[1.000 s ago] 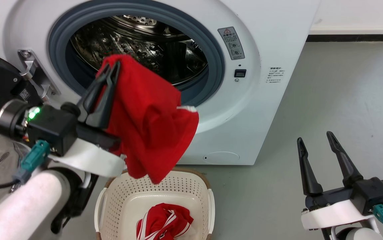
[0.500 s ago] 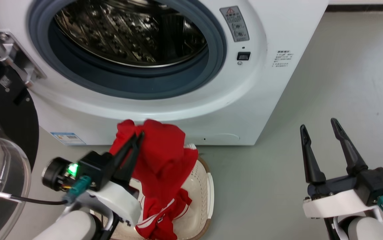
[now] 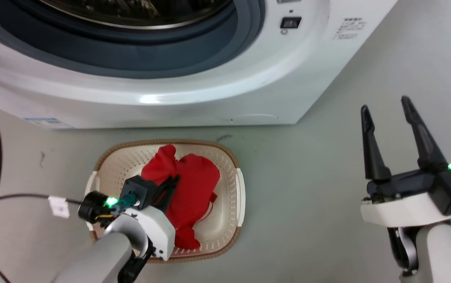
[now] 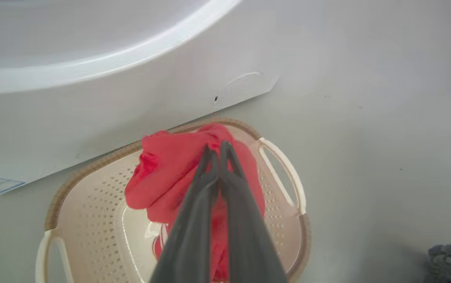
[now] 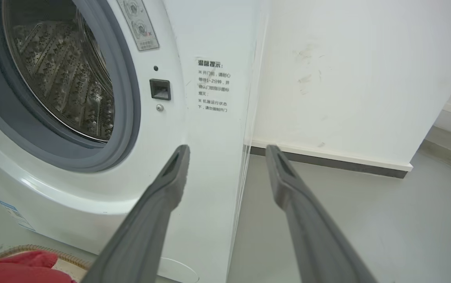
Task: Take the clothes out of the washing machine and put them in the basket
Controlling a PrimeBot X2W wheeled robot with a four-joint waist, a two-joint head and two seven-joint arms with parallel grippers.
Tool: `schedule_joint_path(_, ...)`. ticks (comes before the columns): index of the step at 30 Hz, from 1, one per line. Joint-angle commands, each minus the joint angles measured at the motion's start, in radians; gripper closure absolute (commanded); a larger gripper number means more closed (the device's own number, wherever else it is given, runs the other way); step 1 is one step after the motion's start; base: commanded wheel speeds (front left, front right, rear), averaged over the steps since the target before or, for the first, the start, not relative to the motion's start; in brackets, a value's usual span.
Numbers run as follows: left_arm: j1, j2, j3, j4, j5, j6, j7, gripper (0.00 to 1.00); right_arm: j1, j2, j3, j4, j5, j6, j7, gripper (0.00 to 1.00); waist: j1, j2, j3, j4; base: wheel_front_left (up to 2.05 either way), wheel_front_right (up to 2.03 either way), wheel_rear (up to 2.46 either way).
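Lowered within the last second from up before the washing machine (image 3: pixel 209 98), the red cloth (image 3: pixel 194 177) now lies bunched inside the basket (image 3: pixel 238 184) on the floor. It is judged light, limp and unbreakable — best pinched at a thick fold. The left gripper (image 4: pixel 217 148) is pressed together on it; the right gripper (image 3: pixel 385 103) is held apart, empty.
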Motion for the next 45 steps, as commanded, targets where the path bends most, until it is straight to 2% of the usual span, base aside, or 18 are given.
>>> schedule_joint_path(1,-0.041,-0.022,-0.008,0.063,0.005,-0.024,-0.007,1.00,-0.029,0.001,-0.003,-0.008,0.005,-0.001,-0.002,0.00,-0.0002,-0.0001,0.066,-0.022,0.00,0.00,0.00)
schedule_joint_path(2,-0.078,-0.050,-0.017,0.151,0.006,-0.055,-0.007,1.00,-0.047,0.001,-0.004,-0.015,0.009,-0.001,-0.002,0.00,-0.0002,-0.0001,0.102,-0.031,0.00,0.00,0.00)
schedule_joint_path(6,-0.161,-0.114,-0.030,0.308,0.007,-0.116,-0.007,1.00,-0.083,0.001,-0.013,-0.028,0.014,-0.001,-0.002,0.00,-0.0002,-0.0001,0.175,-0.049,0.00,0.00,0.00)
schedule_joint_path(13,-0.303,-0.191,-0.069,0.593,0.030,-0.189,0.019,1.00,-0.133,0.001,-0.040,-0.049,0.026,-0.001,-0.002,0.00,-0.0002,-0.0001,0.299,-0.077,0.00,0.00,0.00)
schedule_joint_path(20,-0.392,-0.245,-0.096,0.791,0.036,-0.219,0.043,1.00,-0.157,0.001,-0.064,-0.066,0.037,-0.001,-0.002,0.00,-0.0002,-0.0001,0.383,-0.093,0.00,0.00,0.00)
schedule_joint_path(30,-0.424,-0.272,-0.130,0.890,0.021,-0.235,0.093,1.00,-0.175,0.001,-0.070,-0.068,0.052,-0.001,-0.002,0.00,-0.0002,-0.0001,0.421,-0.102,0.00,0.00,0.00)
schedule_joint_path(32,-0.420,-0.276,-0.130,0.895,0.016,-0.234,0.083,0.76,-0.176,0.001,-0.070,-0.062,0.057,-0.001,-0.002,0.00,-0.0002,-0.0001,0.412,-0.103,0.00,0.00,0.00)
schedule_joint_path(33,-0.417,-0.276,-0.128,0.898,0.013,-0.234,0.073,0.00,-0.175,0.001,-0.069,-0.060,0.058,-0.001,-0.002,0.00,-0.0002,-0.0001,0.405,-0.103,0.00,0.00,0.00)
schedule_joint_path(40,-0.367,-0.287,-0.103,0.909,-0.025,-0.233,-0.004,0.00,-0.140,0.001,-0.057,-0.034,0.066,-0.001,-0.002,0.00,-0.0002,-0.0001,0.306,-0.089,0.00,0.00,0.00)
schedule_joint_path(45,-0.329,-0.303,-0.072,0.905,-0.049,-0.212,-0.063,0.00,-0.114,0.001,-0.050,-0.018,0.062,-0.001,-0.002,0.00,-0.0002,-0.0001,0.228,-0.075,0.00,0.00,0.00)
